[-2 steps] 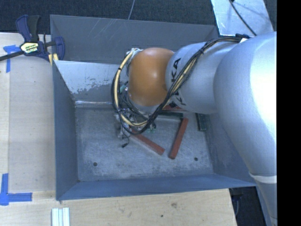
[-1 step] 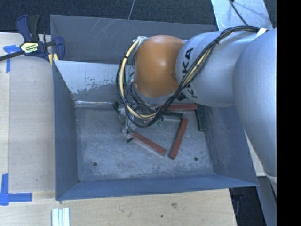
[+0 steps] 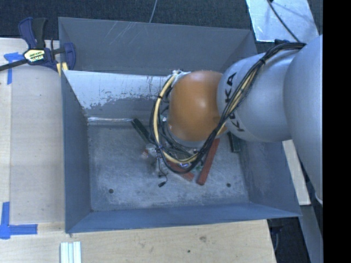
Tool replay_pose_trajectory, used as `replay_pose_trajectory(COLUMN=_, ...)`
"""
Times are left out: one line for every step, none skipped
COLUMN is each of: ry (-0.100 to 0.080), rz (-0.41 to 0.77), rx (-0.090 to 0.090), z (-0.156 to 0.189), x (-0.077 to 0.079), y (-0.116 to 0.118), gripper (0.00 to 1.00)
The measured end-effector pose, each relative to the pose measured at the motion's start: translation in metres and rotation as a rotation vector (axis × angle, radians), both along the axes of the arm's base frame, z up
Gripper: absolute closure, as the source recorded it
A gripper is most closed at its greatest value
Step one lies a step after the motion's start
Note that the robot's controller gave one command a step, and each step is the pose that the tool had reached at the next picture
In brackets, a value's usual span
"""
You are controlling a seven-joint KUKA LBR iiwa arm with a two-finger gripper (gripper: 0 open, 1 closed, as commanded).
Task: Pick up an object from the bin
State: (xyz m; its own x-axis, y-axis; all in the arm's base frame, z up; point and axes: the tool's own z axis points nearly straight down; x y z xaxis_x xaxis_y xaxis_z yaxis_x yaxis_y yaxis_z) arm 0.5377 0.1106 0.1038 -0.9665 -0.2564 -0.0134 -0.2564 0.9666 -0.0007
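Note:
My gripper (image 3: pixel 160 167) hangs low over the middle of the bin's floor, mostly hidden under the arm's wrist. A reddish-brown flat stick (image 3: pixel 206 166) lies just right of it, its upper end under the arm. A slim dark rod (image 3: pixel 140 128) lies up and to the left, near the back wall. A small pale bit (image 3: pixel 147 154) sits right beside the gripper on its left; whether they touch is hidden. I see nothing held in the gripper.
A small black piece (image 3: pixel 234 143) lies at the right, half under the arm. The arm, with its orange cover and looped cables, covers the bin's centre and right. Bare floor shows at the left and along the front.

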Motion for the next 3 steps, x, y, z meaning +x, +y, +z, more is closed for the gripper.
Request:
replay_pose_trajectory(ry=0.018, rz=-0.007, rx=-0.003, z=0.039, x=-0.021, y=0.015, gripper=1.0)
replay_pose_trajectory(ry=0.008, rz=0.018, rx=-0.001, z=0.064, x=0.039, y=-0.035, gripper=1.0)
replay_pose_trajectory(ry=0.014, rz=0.001, rx=-0.004, z=0.114, x=0.03, y=-0.015, gripper=1.0)
